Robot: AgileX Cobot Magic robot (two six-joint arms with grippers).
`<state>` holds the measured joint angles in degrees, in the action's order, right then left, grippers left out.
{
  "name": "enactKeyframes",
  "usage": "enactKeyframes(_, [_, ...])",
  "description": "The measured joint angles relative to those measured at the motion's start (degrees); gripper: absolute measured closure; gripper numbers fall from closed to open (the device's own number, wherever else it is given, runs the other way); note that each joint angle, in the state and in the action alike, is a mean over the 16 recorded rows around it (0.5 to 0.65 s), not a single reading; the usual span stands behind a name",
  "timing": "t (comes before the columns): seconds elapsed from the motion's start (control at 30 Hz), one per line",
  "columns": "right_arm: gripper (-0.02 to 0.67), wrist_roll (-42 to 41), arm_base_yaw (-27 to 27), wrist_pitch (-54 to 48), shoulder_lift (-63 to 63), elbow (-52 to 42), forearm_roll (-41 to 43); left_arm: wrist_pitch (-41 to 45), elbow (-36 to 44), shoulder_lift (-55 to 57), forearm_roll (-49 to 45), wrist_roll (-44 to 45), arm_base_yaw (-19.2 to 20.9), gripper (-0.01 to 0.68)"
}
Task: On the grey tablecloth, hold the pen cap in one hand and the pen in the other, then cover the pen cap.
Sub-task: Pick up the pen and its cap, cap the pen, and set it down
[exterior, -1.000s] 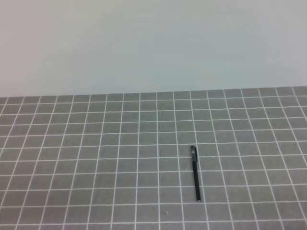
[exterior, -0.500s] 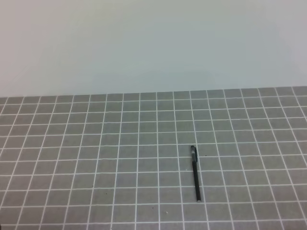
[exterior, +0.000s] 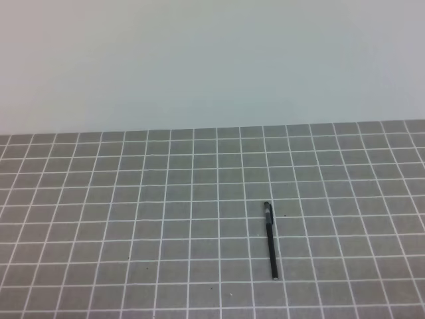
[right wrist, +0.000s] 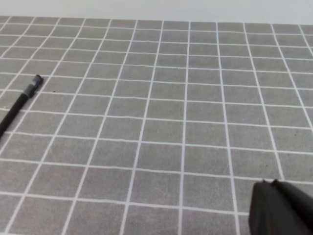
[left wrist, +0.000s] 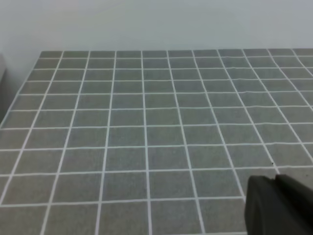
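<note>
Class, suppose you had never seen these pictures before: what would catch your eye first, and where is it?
The black pen stands out at once, lying alone on the grey tablecloth, right of centre and towards the near edge in the overhead view. Its cap appears to sit on its far end. After that, the white grid lines dominate, and a dark piece of gripper pokes into the lower right corner of each wrist view.

Soft, even light fills the room, with no glare and hardly any shadow on the grey tablecloth (exterior: 133, 219). All three views look slightly soft and low in detail. In both wrist views a dark blurred shape sits out of focus at the lower right corner.
</note>
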<state>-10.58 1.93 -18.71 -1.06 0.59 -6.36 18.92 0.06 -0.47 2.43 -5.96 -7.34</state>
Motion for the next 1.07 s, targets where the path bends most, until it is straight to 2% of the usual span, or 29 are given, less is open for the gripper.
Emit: enactKeyframes(1.07, [0.645,0.0,0.0,0.0,0.0,0.0,0.0,-1.2,0.8,-0.4,-1.2,1.2,-0.1,0.673])
